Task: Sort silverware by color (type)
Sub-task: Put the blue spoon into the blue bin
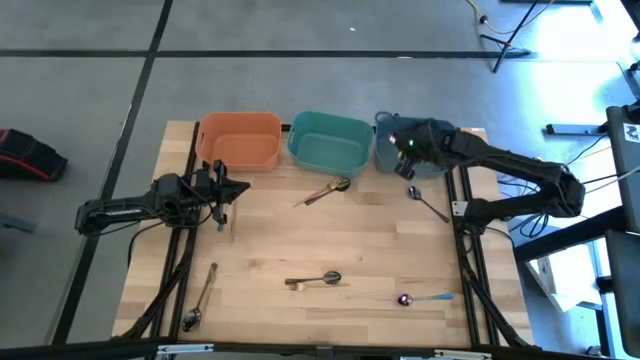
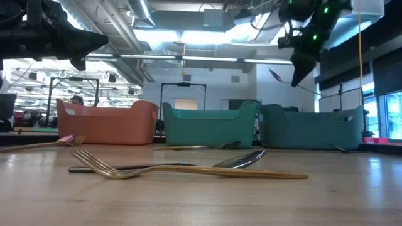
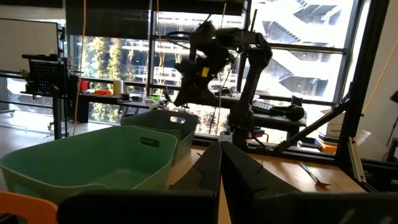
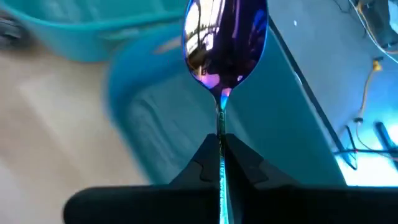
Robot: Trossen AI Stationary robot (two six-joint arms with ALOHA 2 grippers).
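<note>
1. Back edge of table point(image 1: 270, 215) blocked by three bins in a row: orange bin point(image 1: 239, 139), teal bin point(image 1: 329, 142), blue-grey bin point(image 1: 392, 158); no passable gap between them.
2. Over the blue-grey bin: occupied by right gripper point(image 4: 221, 152), clamped on a purple spoon point(image 4: 225, 43) held above the opening.
3. Left side: occupied by left gripper point(image 1: 222, 190), fingers closed, just in front of the orange bin.
4. Centre, in front of the teal bin: gold spoon point(image 1: 327, 190) on the boards.
5. Right side: dark spoon point(image 1: 427, 202) near the right arm.
6. Front strip: gold fork point(image 2: 188, 169) lying across a dark spoon point(image 1: 318, 279), iridescent spoon point(image 1: 422, 297), a further spoon point(image 1: 200, 298) at the left corner; bare wood between them.
</note>
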